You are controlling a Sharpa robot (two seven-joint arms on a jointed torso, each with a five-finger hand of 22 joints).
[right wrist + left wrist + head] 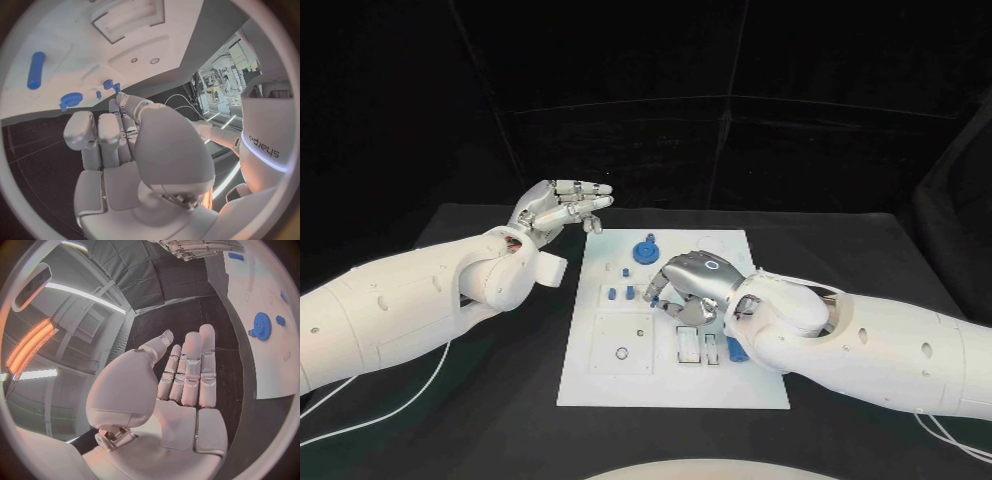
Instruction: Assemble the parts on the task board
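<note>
On the worktop (473,400): white task board (675,385) lies at its middle.
Blue gear (648,248): stands near the board's far edge.
Left hand (560,208): off the board's far left corner, fingers (190,365) straight, empty.
Right hand (692,285): over the board's middle, fingers curled down; hold unclear.

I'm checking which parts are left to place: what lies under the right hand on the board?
The right hand hovers over the task board middle. Small blue parts show beside it, a blue gear beyond. What lies directly beneath the palm is covered.
</note>
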